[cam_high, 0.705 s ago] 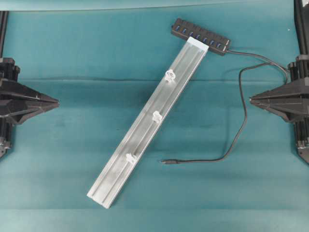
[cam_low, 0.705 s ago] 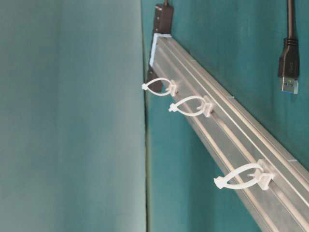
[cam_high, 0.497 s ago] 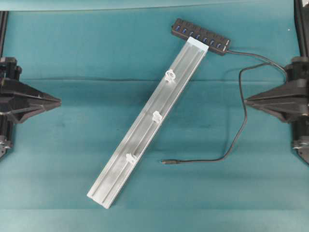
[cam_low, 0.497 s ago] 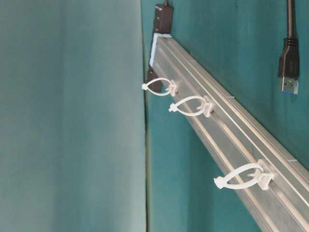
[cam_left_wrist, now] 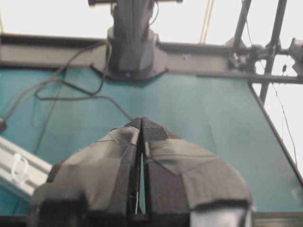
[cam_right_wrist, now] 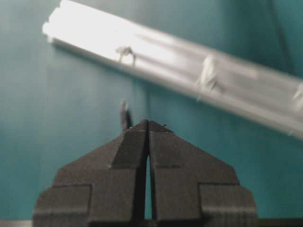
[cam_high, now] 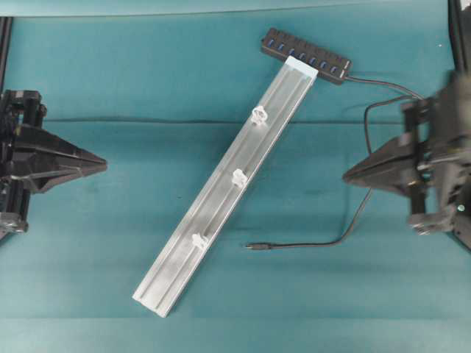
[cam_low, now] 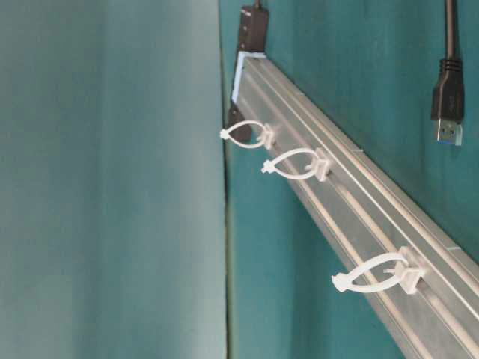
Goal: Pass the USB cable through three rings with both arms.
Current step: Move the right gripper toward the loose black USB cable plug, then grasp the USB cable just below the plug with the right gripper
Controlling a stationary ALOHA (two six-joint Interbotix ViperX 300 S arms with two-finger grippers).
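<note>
Across the teal worktop (cam_high: 110, 73) a silver rail (cam_high: 221, 198) lies diagonally, carrying the three rings (cam_high: 239, 176). Near each side edge, the left gripper (cam_high: 103, 167) and right gripper (cam_high: 346, 176) are closed, empty. Beside the rail's lower half lies the USB cable (cam_high: 353, 220).

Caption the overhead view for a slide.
Shut grippers, left and right, flank the rail; USB cable lies unthreaded.
</note>
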